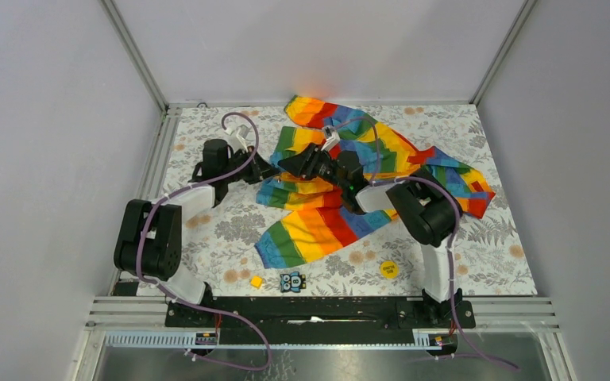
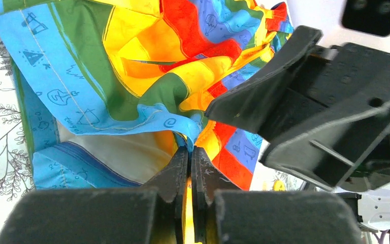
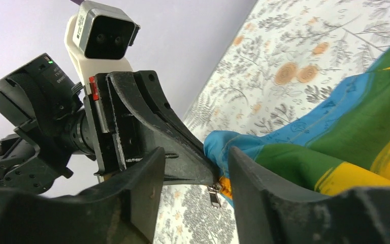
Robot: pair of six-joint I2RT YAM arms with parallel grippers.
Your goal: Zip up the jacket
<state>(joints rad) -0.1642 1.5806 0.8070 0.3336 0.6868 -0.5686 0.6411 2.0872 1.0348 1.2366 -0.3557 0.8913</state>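
Note:
The rainbow-striped jacket (image 1: 318, 226) lies crumpled mid-table, sleeves spread. My left gripper (image 1: 272, 169) reaches in from the left and is shut on the jacket's blue bottom edge (image 2: 172, 122), fabric pinched between its fingertips (image 2: 180, 162). My right gripper (image 1: 290, 163) faces it from the right, almost touching. In the right wrist view the right gripper (image 3: 196, 155) stands open. The small metal zipper pull (image 3: 214, 194) hangs free in the gap beside the orange zipper strip (image 3: 226, 185), touched by neither finger. The right gripper's black body (image 2: 304, 107) fills the right of the left wrist view.
A yellow disc (image 1: 388, 268), a small yellow cube (image 1: 257, 281) and a small blue-and-black figure (image 1: 292, 281) lie near the front edge of the floral tablecloth (image 1: 492, 254). Grey walls close in the table on the left, back and right.

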